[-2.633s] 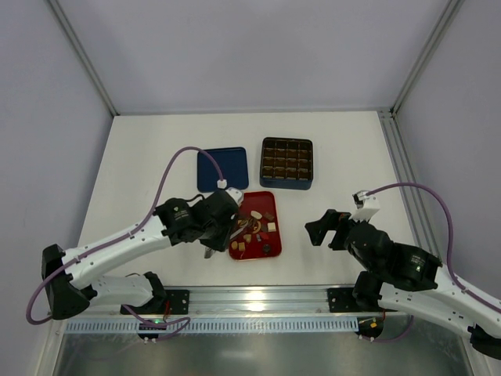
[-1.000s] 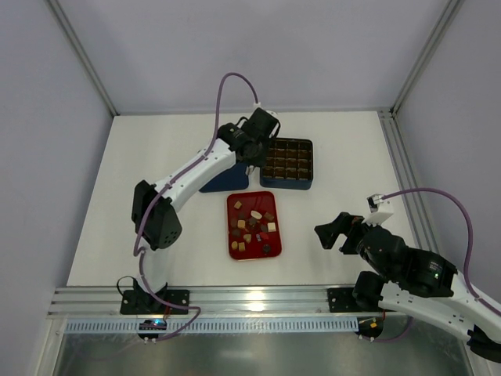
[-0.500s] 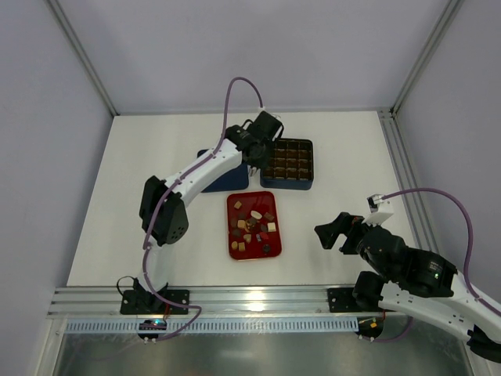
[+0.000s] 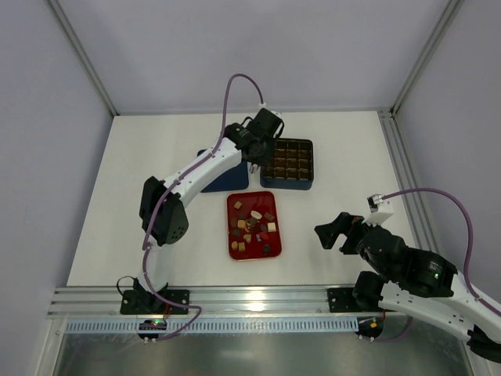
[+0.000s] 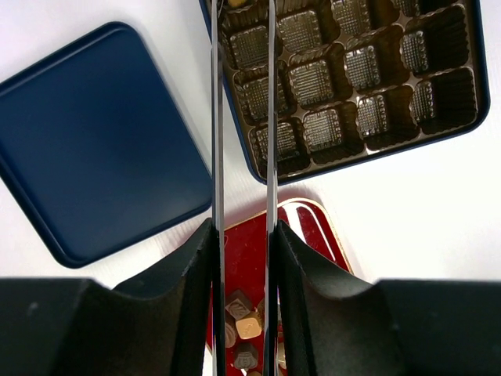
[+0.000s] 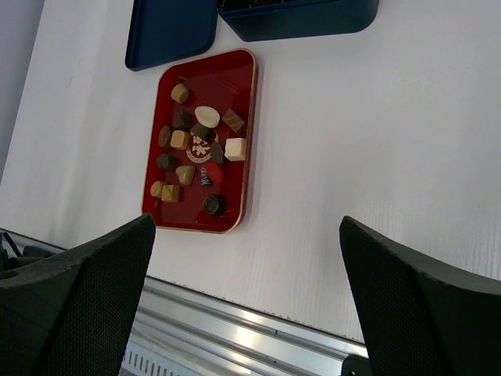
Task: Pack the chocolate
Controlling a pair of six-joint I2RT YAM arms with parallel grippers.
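Note:
Several chocolate pieces (image 4: 252, 223), dark brown, tan and cream, lie on the red tray (image 4: 277, 229); they also show in the right wrist view (image 6: 196, 141) and the left wrist view (image 5: 246, 325). The dark blue box (image 4: 287, 186) shows brown cells (image 5: 313, 82), those in view empty. My left gripper (image 4: 256, 162) hangs over the box's left edge. Its thin blades (image 5: 241, 6) stand narrowly apart, with a tan bit between their tips at the frame's top edge. My right gripper (image 4: 330, 230) is wide open and empty (image 6: 246, 225), right of the tray.
The box's dark blue lid (image 4: 231, 182) lies flat left of the box, partly under my left arm; it also shows in the left wrist view (image 5: 94, 141). The metal rail (image 6: 235, 337) runs along the near table edge. Frame posts stand at the back corners.
My left arm has swung from the red tray up to the box's left edge and now barely moves. My right gripper shifted slightly right early on and has stayed still since.

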